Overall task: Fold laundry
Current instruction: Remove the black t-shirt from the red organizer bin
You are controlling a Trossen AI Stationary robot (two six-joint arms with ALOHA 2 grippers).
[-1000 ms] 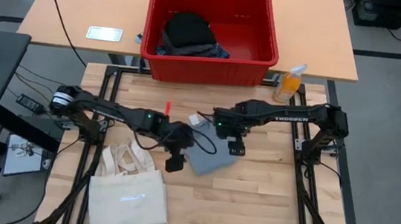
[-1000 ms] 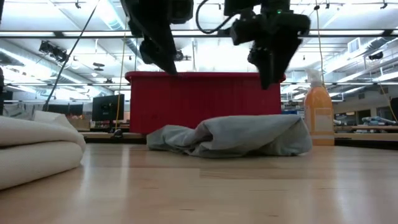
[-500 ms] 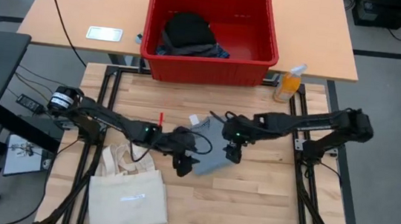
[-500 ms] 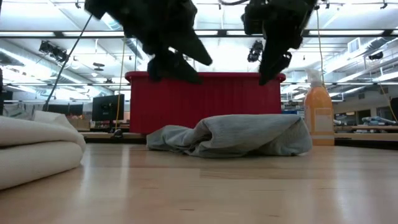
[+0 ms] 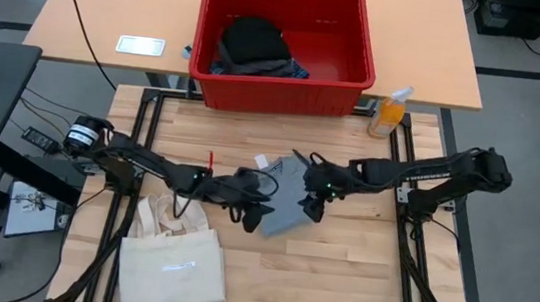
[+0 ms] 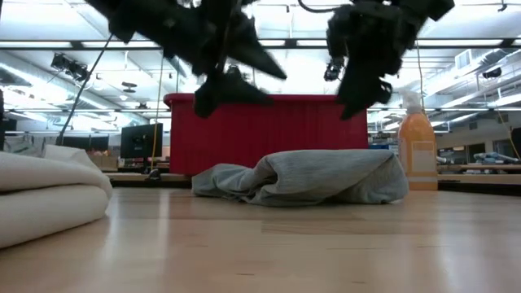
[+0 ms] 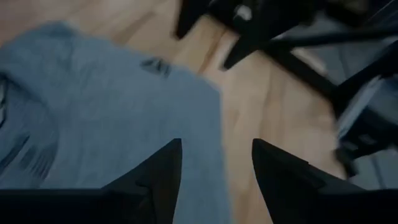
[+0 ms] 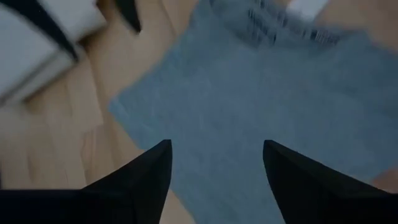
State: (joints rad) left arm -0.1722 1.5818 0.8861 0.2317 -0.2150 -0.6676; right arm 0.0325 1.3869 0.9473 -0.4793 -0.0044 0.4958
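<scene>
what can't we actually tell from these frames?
- Grey top: whether either gripper touches it. High view: left gripper and right gripper cover its edges; low view blurs both.
- Small dark mark on the top: smeared in the left wrist view, unreadable.
- Clothes in the red bin: dark pile, separate pieces too small to tell.
- Tote bag: cut off by the low view's edge.

You have bare desk [image 5: 338, 269] in front of the grey top [image 5: 282, 205]. The cream tote bag [image 5: 173, 262] blocks the near-left side; the red bin [image 5: 278, 90] and orange bottle [image 5: 389, 112] wall off the far edge.
</scene>
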